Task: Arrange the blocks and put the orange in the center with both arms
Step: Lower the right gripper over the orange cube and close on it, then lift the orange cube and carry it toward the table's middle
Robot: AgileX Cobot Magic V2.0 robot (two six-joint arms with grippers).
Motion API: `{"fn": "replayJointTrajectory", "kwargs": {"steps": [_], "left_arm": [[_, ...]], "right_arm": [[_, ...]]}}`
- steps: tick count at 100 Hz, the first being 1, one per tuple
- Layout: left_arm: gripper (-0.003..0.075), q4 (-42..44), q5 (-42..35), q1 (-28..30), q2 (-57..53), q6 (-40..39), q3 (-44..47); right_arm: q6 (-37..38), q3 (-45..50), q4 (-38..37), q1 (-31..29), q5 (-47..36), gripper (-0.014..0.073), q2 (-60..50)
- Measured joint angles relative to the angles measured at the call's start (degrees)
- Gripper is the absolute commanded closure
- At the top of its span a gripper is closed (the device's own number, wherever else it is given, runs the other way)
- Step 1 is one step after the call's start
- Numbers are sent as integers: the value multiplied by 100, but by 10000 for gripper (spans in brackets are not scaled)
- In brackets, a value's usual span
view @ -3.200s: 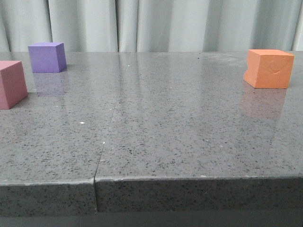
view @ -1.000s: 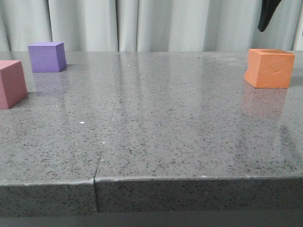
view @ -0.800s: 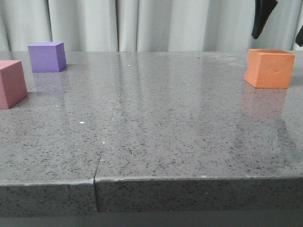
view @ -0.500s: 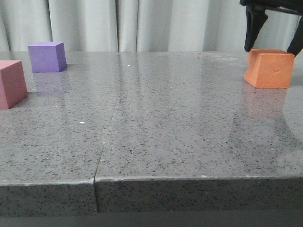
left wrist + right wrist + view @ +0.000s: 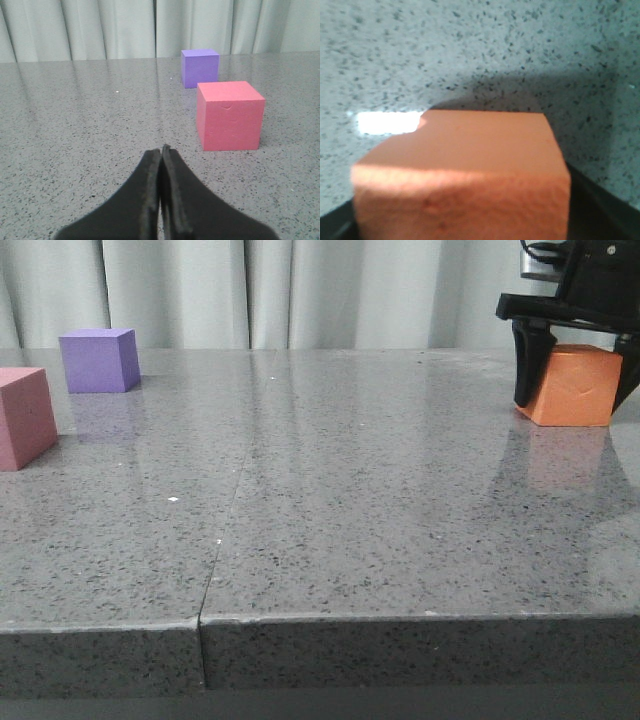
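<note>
The orange cube sits on the grey table at the far right, dent facing front. My right gripper is lowered over it, open, one black finger on each side; contact is unclear. In the right wrist view the cube fills the space between the fingers. The purple cube is far back left, the pink-red cube at the left edge. My left gripper is shut and empty, low over the table, short of the pink-red cube and purple cube.
The speckled grey table has a seam running front to back left of centre and a front edge. A pale curtain hangs behind the table. The left arm does not show in the front view.
My right gripper came down from above into the front view and now straddles the orange cube. The cubes have not moved.
</note>
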Motion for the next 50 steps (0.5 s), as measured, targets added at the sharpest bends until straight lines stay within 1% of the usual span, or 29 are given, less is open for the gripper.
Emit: {"fn": "replayJointTrajectory", "kwargs": {"steps": [3, 4, 9, 16, 28, 50], "left_arm": [[741, 0, 0, 2, 0, 0, 0], [741, 0, 0, 0, 0, 0, 0], [741, 0, 0, 0, 0, 0, 0], [741, 0, 0, 0, 0, 0, 0], [741, 0, 0, 0, 0, 0, 0], [741, 0, 0, 0, 0, 0, 0]], "right_arm": [[0, 0, -25, 0, 0, 172, 5], [0, 0, -29, 0, 0, 172, 5], [0, 0, -41, 0, -11, 237, 5], [0, 0, -60, 0, -11, 286, 5], [0, 0, -69, 0, -11, 305, 5], [-10, 0, -69, 0, -11, 305, 5]]}}
